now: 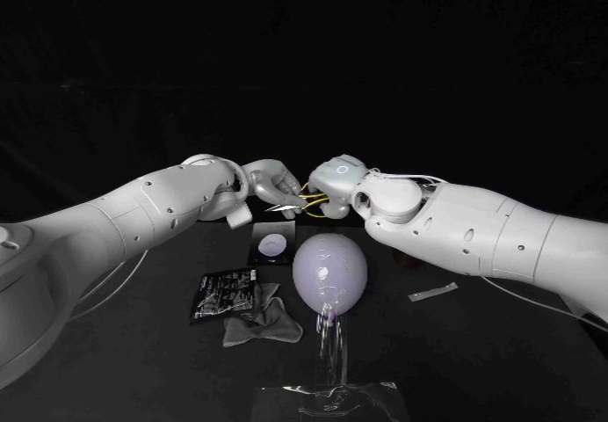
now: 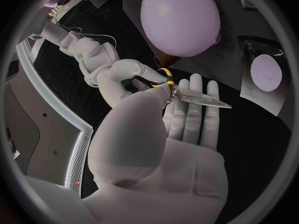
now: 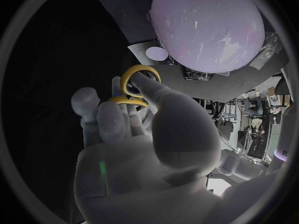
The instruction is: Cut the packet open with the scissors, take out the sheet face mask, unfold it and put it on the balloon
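The yellow-handled scissors (image 1: pixel 299 207) hang in the air behind the balloon, between my two hands. My right hand (image 1: pixel 337 181) has its thumb and a finger through the yellow loops (image 3: pixel 139 80). My left hand (image 1: pixel 267 185) pinches the scissors near the pivot (image 2: pixel 172 90) with its thumb, and the blades (image 2: pixel 202 100) lie across its straight fingers (image 2: pixel 198 112). The lavender balloon (image 1: pixel 332 267) stands on a clear stand (image 1: pixel 332 397) mid-table. The black packet (image 1: pixel 226 293) lies to its left, with the crumpled grey sheet mask (image 1: pixel 260 323) beside it.
A black-and-grey packet with a pale round disc (image 1: pixel 272 243) lies behind the balloon, below the hands. A small cut strip (image 1: pixel 433 293) lies on the table right of the balloon. Both forearms reach in over the table's far half.
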